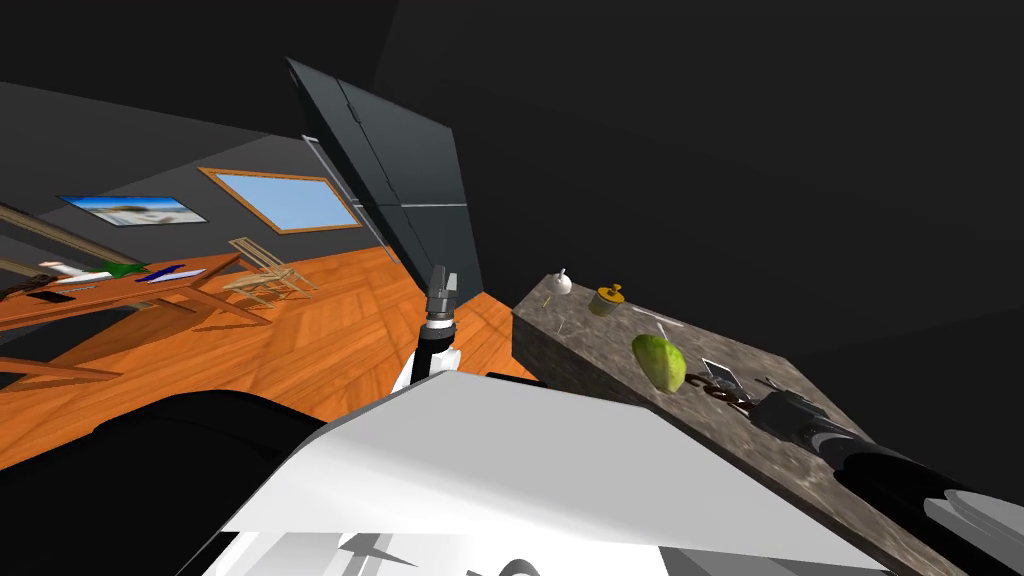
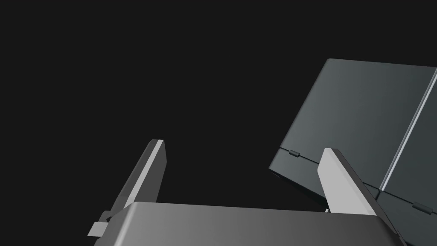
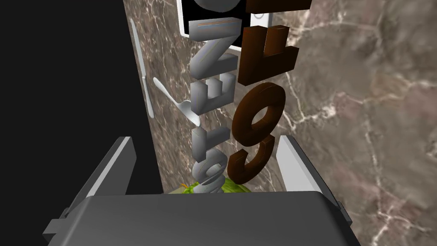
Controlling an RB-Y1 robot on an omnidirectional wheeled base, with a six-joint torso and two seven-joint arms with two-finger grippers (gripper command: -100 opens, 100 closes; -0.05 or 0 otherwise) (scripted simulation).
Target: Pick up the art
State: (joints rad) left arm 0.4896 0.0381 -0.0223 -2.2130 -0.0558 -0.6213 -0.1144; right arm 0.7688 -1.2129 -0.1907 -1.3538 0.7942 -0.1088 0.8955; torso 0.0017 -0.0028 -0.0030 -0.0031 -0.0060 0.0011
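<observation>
The art (image 3: 241, 117), 2 rows of block letters, 1 brown and 1 grey, lies flat about midway across the marble counter (image 3: 362, 106), with a knife (image 3: 143, 72) along the edge beside the grey row. The right gripper (image 3: 204, 139) hangs over the art's end, fingers spread to straddle both rows; the left gripper (image 2: 243, 145) is likewise spread and idle. It looks stiff, light and smooth-sided, so I would pinch across both rows nearer the middle, since an end grip may let it tip.
</observation>
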